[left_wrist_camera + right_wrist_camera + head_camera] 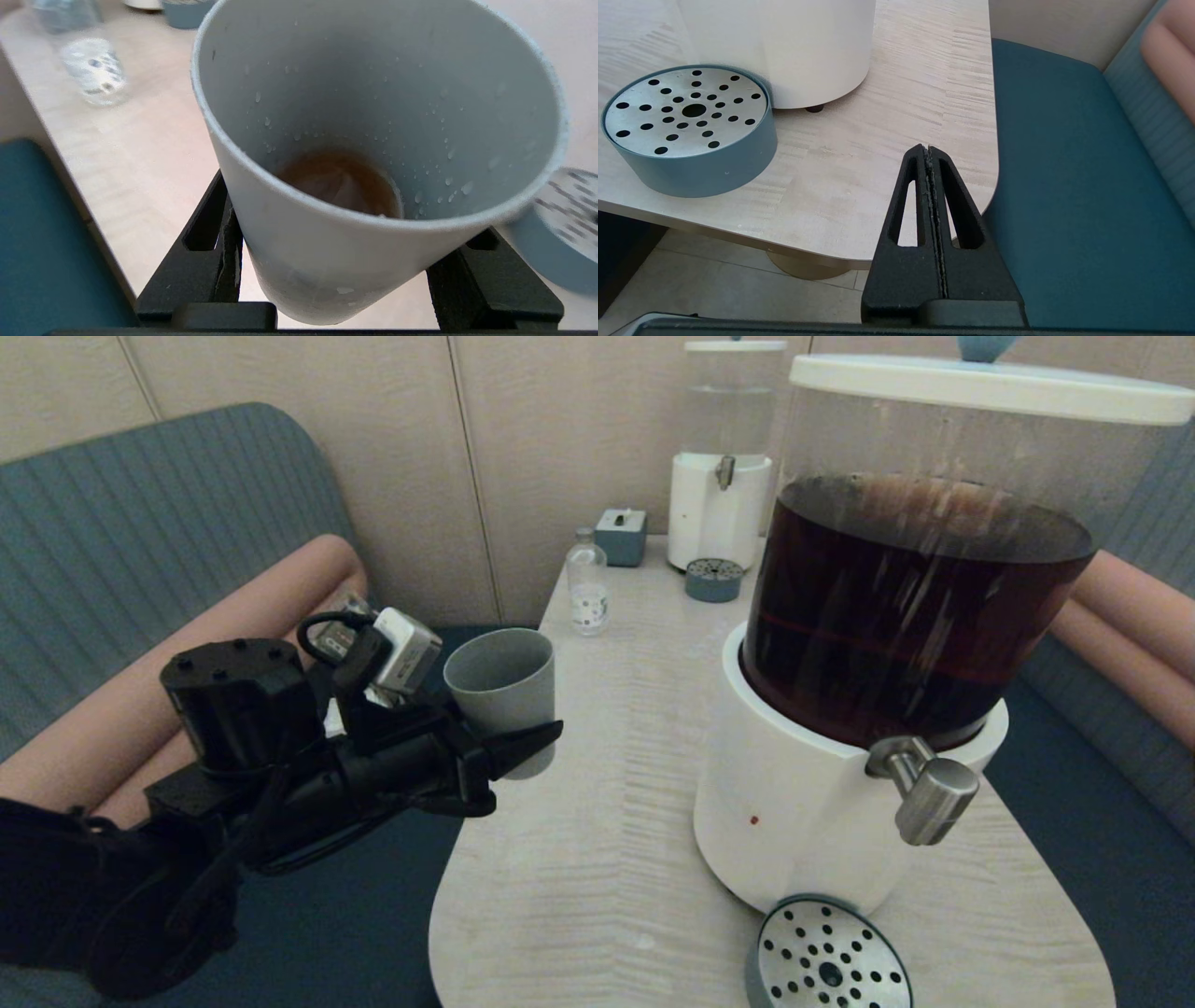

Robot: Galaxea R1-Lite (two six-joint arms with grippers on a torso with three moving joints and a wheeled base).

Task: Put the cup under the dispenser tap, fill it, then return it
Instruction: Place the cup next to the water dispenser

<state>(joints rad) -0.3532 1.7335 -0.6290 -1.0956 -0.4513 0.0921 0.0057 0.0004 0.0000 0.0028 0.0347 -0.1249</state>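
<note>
My left gripper [525, 735] is shut on the grey cup [502, 683], one black finger on each side of its lower wall, at the table's left edge. In the left wrist view the cup [373, 116] fills the frame, with a shallow pool of brown liquid at its bottom and droplets on its inner wall. The steel dispenser tap [924, 789] sticks out of the large white-based dispenser [794, 812] of dark liquid, well to the right of the cup. My right gripper [928, 150] hangs shut and empty off the table's near right corner.
A perforated drip tray [826, 957] [686, 126] lies on the pale wooden table [607, 821] in front of the big dispenser. At the back stand a small clear bottle [588, 583], a blue box [621, 535] and a smaller clear-liquid dispenser [721, 476]. Teal seats flank the table.
</note>
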